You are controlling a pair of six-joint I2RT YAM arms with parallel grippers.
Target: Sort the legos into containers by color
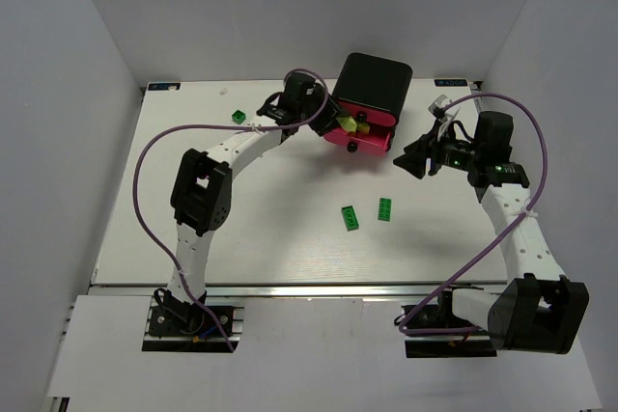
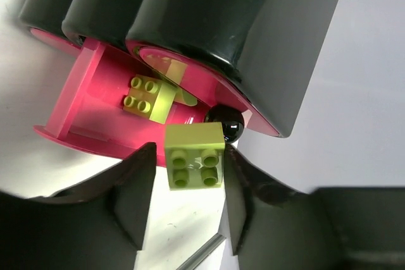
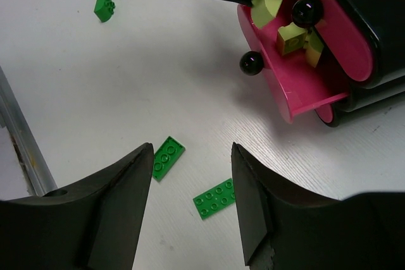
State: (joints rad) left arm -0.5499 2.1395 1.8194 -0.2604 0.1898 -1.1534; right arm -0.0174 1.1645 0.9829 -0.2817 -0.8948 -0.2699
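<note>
Our left tool [image 2: 188, 156] lets go of a lime block [image 2: 195, 159] above the open drawer [image 2: 82, 86], where another lime brick [image 2: 144, 95] lies. It is light, rigid, slick plastic, so we judge a side grip best. Our right tool [image 3: 192, 150] hangs spread over two green plates [image 3: 168, 157] on the tabletop [image 3: 95, 93]; the green cube [image 3: 104, 6] sits well apart.

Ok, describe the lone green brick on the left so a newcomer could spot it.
Start at the black cabinet at the far edge of the table and look left, past the left end effector. There sits the dark green cube, alone. It is chunky and square, unlike the two flat green plates mid-table, and darker than the lime brick that end effector is releasing.
</note>
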